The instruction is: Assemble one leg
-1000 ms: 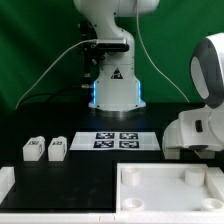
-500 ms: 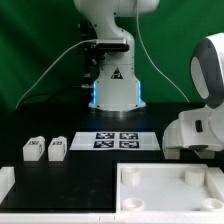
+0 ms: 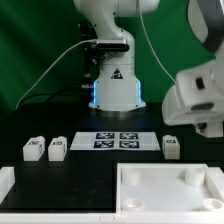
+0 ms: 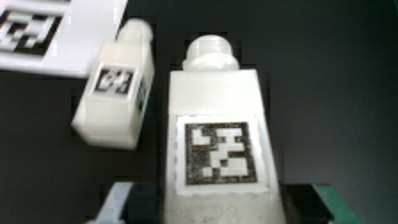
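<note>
Plainly the jaws are seen closed on the leg [image 4: 217,130], which is lifted off the tabletop on the exterior view's right, just beside a second leg [image 4: 111,85], near the marker board [image 4: 45,35]

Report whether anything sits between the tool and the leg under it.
Nothing visible does. The closed tool has its fingers clamped on the leg; a second leg lies close beside it, outside the fingers.
</note>
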`<state>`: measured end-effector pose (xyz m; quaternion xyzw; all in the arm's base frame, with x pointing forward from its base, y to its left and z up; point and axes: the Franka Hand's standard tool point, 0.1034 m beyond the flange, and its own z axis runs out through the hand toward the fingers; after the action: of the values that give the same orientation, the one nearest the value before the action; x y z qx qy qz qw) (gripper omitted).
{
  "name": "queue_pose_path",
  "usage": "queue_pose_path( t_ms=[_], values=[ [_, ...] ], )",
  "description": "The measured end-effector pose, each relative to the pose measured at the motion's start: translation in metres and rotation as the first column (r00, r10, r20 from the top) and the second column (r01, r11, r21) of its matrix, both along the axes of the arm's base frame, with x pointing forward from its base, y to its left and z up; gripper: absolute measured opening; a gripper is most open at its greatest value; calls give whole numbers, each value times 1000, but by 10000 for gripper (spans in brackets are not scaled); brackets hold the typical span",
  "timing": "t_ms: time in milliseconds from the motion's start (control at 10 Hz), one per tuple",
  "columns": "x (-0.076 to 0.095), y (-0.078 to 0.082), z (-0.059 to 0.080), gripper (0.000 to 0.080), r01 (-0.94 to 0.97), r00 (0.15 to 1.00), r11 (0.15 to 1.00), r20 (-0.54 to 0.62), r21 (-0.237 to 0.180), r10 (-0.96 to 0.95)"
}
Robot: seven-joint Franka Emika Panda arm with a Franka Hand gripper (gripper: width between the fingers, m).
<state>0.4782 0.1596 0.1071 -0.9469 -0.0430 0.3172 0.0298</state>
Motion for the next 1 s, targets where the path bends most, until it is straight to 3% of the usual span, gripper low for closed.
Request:
queue_pose_path(
  t_ms=[100,200,400,600,700,800,1000],
  values=[
    [14,-7,21,291,14,996,1000,83,9,-15],
    [29,-9,33,291,31,976,999,217,22,-35],
    [22,-8,25,292,36,928,999,370,35,-46],
    [39,-10,26,292,5,799,997,599,76,-50],
    [62,-28,27,292,-39,722,996,692,82,-28],
    [94,-53,50,292,-73,611,995,791,68,-10],
    [136,-69,74,292,-80,473,995,881,59,-15]
  ],
)
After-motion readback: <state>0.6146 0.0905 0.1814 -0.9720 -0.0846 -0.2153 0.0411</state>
